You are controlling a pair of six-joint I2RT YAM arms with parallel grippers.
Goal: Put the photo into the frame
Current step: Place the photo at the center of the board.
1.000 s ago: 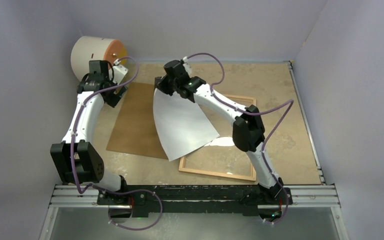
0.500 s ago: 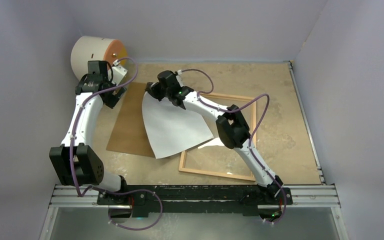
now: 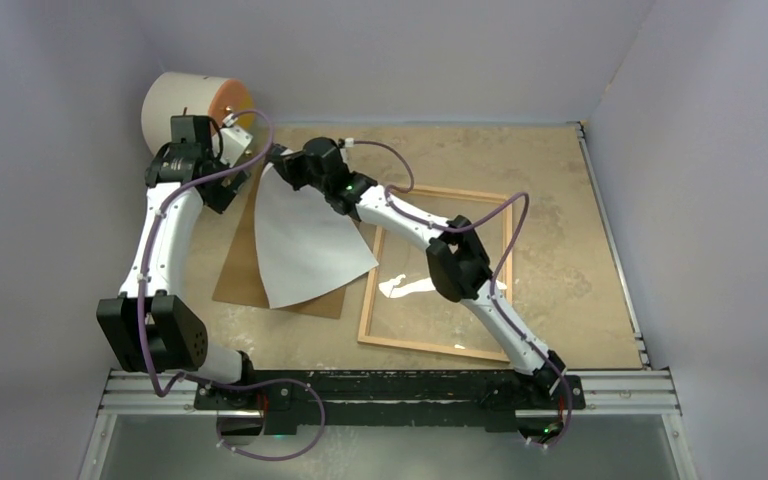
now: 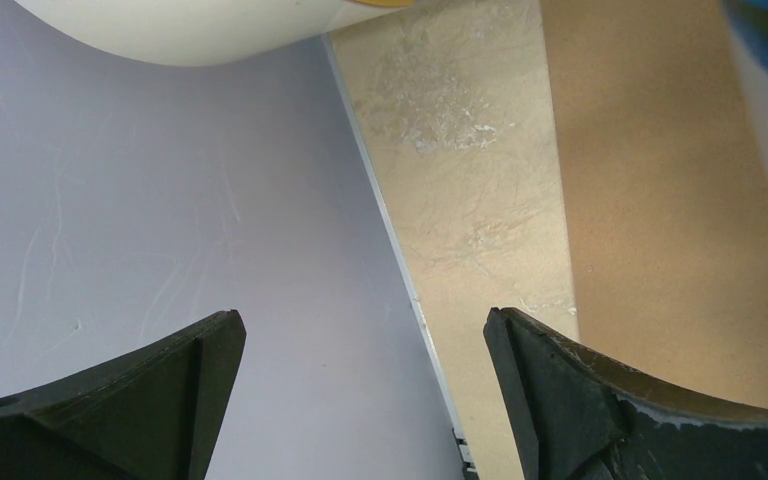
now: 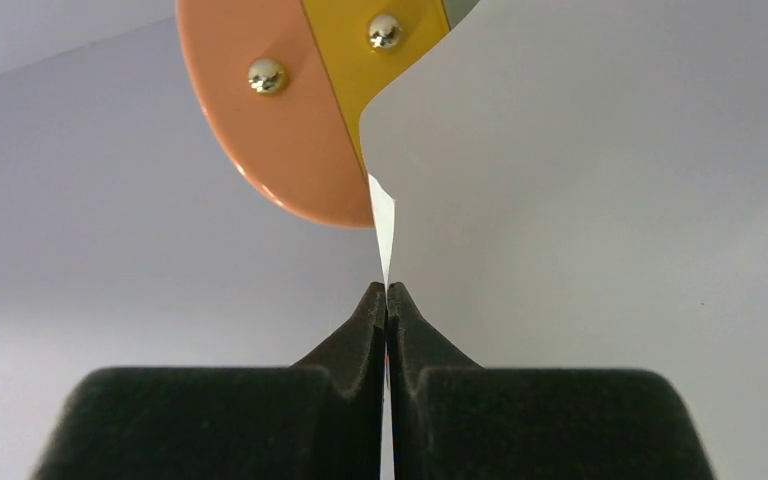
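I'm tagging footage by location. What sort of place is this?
Most likely a robotics lab cell, not a home: plain walls box in a small table, and the left arm and right arm are bolted to a metal rail along its near edge.

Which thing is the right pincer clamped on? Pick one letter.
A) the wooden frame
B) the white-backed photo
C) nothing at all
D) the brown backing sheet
B: the right pincer is shut on one edge of the photo, holding it up, white back showing, above the brown backing sheet.
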